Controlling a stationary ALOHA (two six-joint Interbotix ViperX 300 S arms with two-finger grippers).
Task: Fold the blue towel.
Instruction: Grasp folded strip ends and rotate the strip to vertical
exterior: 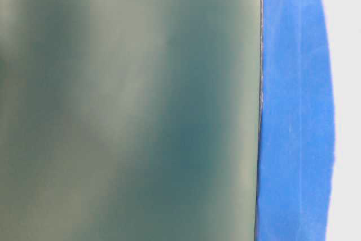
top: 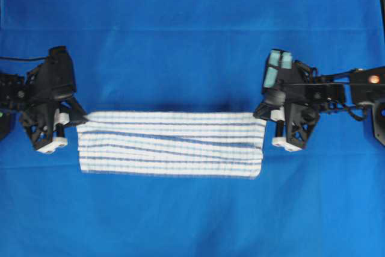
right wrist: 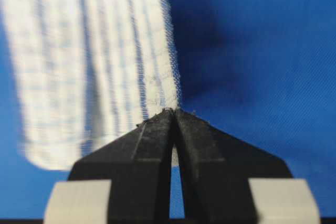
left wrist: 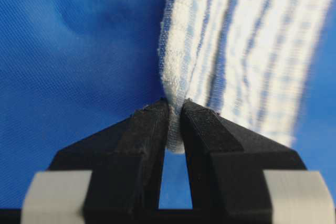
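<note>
The white woven towel with thin dark-blue and light-blue check stripes is lying as a long horizontal band at the centre of the overhead view, slightly toward six o'clock, on the plain solid-blue background sheet. Its layers are bunching and overlapping, so it looks already doubled at least once.

The left gripper is sitting at the nine o'clock end of the band, pinching the upper corner there. In the left wrist view its black fingertips are pressing together on a thin edge of cloth. The right gripper is mirroring this at the three o'clock end, and in the right wrist view its jaws are meeting on the towel's corner edge, with only a sliver of fabric between them. Both hands are holding the towel, closed narrow.

The table-level view is showing mostly a blurred grey-green surface and a strip of blue, so it adds nothing about the cloth.

Judging by how it is draping, the towel is light, limp and thin — it will sag and crease between the two grips rather than keep any shape. The weave looks matte and should not slip much, but such slight pinches could lose a layer. The far corners, taken through every layer, seem the soundest places to hold — and keeping the span taut should stop the middle from dragging.
</note>
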